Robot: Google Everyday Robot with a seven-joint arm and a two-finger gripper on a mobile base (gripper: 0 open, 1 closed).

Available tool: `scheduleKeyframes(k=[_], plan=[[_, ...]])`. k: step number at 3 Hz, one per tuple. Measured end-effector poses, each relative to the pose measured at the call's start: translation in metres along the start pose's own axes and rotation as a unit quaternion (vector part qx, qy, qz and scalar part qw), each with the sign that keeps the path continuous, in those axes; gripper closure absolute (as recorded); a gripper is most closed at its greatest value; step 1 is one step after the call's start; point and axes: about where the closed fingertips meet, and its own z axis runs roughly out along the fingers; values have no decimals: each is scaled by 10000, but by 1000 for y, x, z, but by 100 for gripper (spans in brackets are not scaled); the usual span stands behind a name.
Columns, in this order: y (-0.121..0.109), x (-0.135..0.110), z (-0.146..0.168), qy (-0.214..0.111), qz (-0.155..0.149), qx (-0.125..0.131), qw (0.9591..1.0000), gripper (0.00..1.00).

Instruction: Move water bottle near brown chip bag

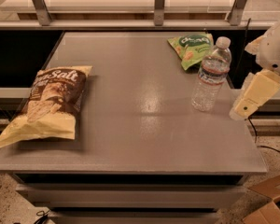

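Observation:
The water bottle (211,75) stands upright on the right side of the grey table (140,125); it is clear and ribbed, with a white cap and a red and blue banded label. The brown chip bag (49,105) lies flat at the left side of the table, dark brown on top with "Salt" lettering and pale yellow below. My gripper (251,97) hangs just right of the bottle, past the table's right edge, at about the height of the bottle's upper half. It is apart from the bottle and holds nothing.
A small green snack bag (191,48) lies at the back right, just behind the bottle. A metal rail and shelf frame (158,6) run along the back. Cardboard boxes (270,202) sit on the floor at the lower right.

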Motion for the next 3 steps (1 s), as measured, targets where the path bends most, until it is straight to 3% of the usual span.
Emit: scheduleKeyframes(k=[2,3], plan=[[-22,9,27,-561,217,211,9980,0],[-29,10,40,-923,166,123,9955,0]])
